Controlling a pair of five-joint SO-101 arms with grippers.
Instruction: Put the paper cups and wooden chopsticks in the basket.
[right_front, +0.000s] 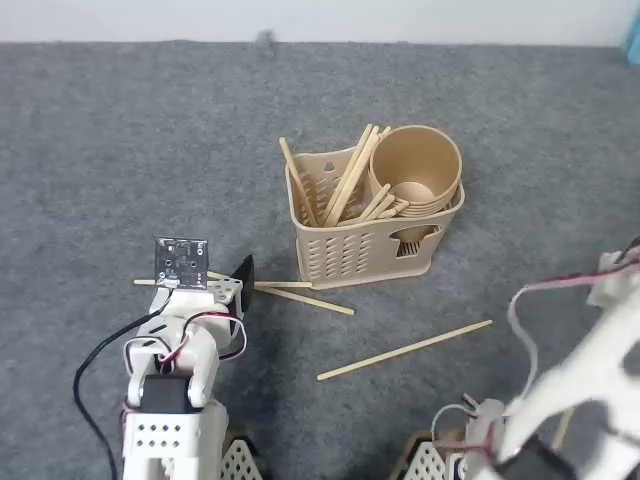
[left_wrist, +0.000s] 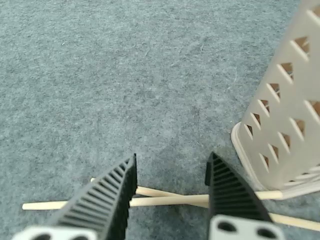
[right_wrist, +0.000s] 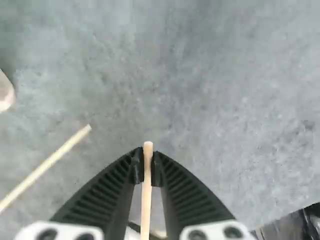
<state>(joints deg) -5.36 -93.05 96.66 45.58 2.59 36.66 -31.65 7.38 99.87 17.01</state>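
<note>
The beige basket (right_front: 365, 250) stands mid-table with stacked paper cups (right_front: 415, 165) and several wooden chopsticks (right_front: 350, 175) in it. Two crossed chopsticks (right_front: 300, 295) lie on the grey mat by its near-left corner. My left gripper (left_wrist: 170, 182) hangs open just above the crossed chopsticks (left_wrist: 172, 201), one finger on each side, with the basket wall (left_wrist: 290, 125) close by. My right gripper (right_wrist: 146, 161) is shut on a single chopstick (right_wrist: 147, 148), held above the mat near the right front of the table. Another chopstick (right_front: 405, 350) lies loose in front of the basket.
The loose chopstick (right_wrist: 45, 165) also lies on the mat to the left of the right gripper. The right arm's white body (right_front: 590, 380) and cables rise at the front right. Grey mat (right_front: 150, 150) stretches out to the left and behind the basket.
</note>
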